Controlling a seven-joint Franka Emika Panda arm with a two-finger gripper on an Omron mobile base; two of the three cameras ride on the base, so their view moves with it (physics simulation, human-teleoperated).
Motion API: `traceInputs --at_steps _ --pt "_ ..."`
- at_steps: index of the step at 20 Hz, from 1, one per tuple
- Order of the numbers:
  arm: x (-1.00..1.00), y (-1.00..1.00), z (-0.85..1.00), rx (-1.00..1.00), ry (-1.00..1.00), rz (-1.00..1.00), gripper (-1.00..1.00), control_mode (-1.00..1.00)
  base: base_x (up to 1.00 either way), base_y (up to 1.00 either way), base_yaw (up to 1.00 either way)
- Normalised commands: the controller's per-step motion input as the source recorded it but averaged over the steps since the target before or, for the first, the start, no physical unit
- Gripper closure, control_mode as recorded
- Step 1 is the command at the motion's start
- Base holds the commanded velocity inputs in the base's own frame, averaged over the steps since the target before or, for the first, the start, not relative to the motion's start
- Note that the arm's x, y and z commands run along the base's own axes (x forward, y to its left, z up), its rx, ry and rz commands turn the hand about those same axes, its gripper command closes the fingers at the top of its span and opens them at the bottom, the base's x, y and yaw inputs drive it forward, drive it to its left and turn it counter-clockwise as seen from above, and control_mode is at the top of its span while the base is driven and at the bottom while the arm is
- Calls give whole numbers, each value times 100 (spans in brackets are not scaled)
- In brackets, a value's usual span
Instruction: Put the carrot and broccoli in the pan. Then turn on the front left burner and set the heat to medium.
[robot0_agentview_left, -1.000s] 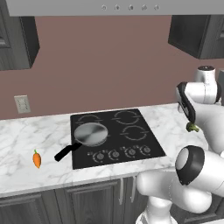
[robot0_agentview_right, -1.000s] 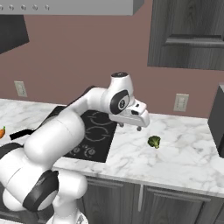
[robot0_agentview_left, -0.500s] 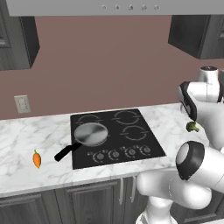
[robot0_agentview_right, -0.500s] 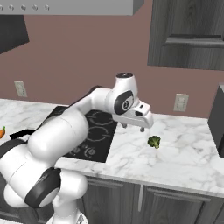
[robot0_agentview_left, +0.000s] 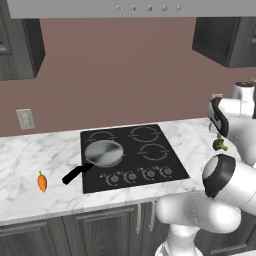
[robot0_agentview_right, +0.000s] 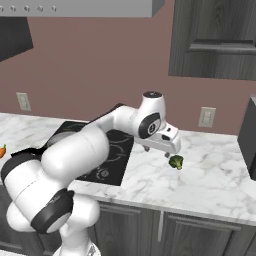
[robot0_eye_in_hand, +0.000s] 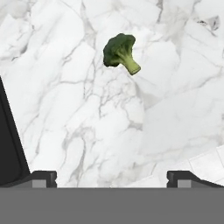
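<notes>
at the far left of the white marble worktop (robot0_agentview_left: 30, 165) lies the carrot (robot0_agentview_left: 42, 182), orange with its green tip pointing away from the front edge, well apart from everything else. to its right sits the black cooktop (robot0_agentview_left: 150, 155), and on the front left burner rests the pan (robot0_agentview_left: 103, 153), its black handle (robot0_agentview_left: 75, 174) reaching out toward the carrot and over the cooktop's left front corner; the pan holds nothing. a row of knobs (robot0_agentview_left: 140, 175) runs along the cooktop's front strip. further right, past the cooktop's edge, the broccoli (robot0_agentview_right: 175, 161) lies on bare marble, stalk to one side, untouched. the gripper (robot0_agentview_right: 167, 151) hangs above the worktop just left of the broccoli in the right base view, near it but apart. in the hand view the broccoli (robot0_eye_in_hand: 120, 52) sits toward the top, ahead of the two finger tips (robot0_eye_in_hand: 43, 177), which stand wide apart with nothing between them, so the gripper is spread wide and carries nothing. a wall outlet (robot0_agentview_right: 207, 116) is on the wall behind the broccoli.
</notes>
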Motion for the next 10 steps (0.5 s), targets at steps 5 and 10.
traceInputs --at_steps 5,10 --pt "16 -26 -3 0 1 0 -100 -100 0 0 0" --pt "21 -12 -13 -3 4 0 -100 -100 0 0 0"
